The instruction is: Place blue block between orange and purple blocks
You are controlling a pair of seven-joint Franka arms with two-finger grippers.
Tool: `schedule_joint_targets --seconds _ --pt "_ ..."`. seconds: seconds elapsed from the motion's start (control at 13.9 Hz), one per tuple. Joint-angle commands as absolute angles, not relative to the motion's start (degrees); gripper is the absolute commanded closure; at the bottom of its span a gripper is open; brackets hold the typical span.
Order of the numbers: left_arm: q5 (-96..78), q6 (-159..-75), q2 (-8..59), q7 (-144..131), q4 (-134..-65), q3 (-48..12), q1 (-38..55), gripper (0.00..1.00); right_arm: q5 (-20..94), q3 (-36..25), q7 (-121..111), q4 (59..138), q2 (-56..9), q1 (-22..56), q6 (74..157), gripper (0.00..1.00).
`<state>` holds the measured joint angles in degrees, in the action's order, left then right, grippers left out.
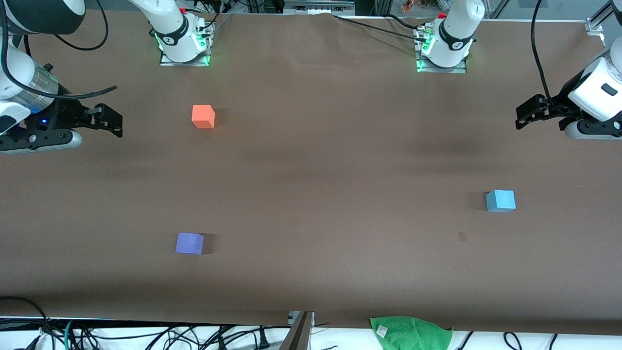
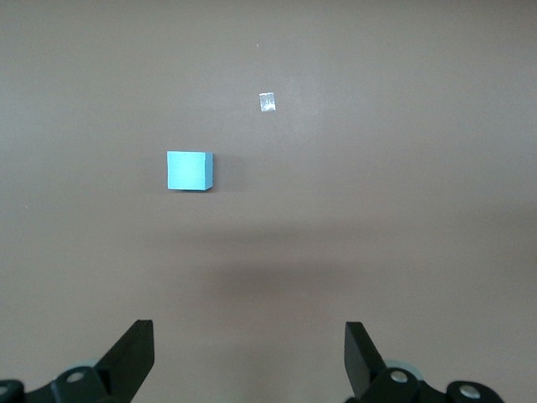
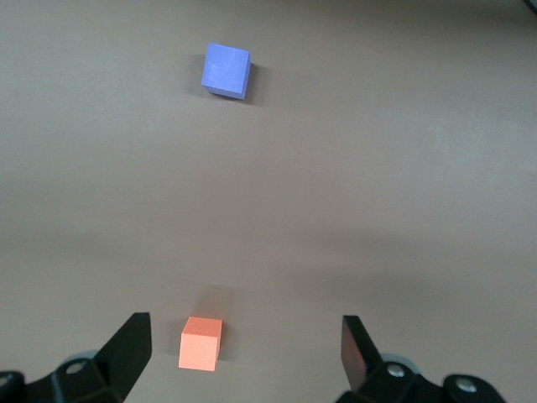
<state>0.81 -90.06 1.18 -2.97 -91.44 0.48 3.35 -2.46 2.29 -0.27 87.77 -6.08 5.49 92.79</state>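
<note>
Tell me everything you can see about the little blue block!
The blue block is a small light sky-blue cube with a matte, plain look and sharp edges. It sits flat on the brown table, toward the left arm's end, all by itself. Nothing touches it except the table. The left gripper hangs open in the air, not holding it. In the left wrist view the block casts a small shadow, and a tiny pale scrap lies on the table a little way off.

blocks: three cubes are sitting on the table | blue block [image 1: 500, 201]: one | orange block [image 1: 203, 116]: one | purple block [image 1: 189, 243]: one | grippers: two are showing, left gripper [image 1: 526, 116] and right gripper [image 1: 112, 121] | green cloth [image 1: 410, 333]: one is lying at the table's edge
</note>
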Motion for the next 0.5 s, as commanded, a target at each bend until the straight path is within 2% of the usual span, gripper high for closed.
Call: schedule_joint_targets --seconds 0.0,0.43 --pt "0.53 -90.09 1.76 -2.28 -91.14 0.97 3.87 0.0 -1.67 2.2 -1.23 87.36 -5.89 5.27 91.67 0.0" --pt "0.53 -91.05 9.74 -1.49 -87.45 1.58 1.23 0.0 -1.58 1.85 -1.23 87.45 -5.98 5.27 91.67 0.0"
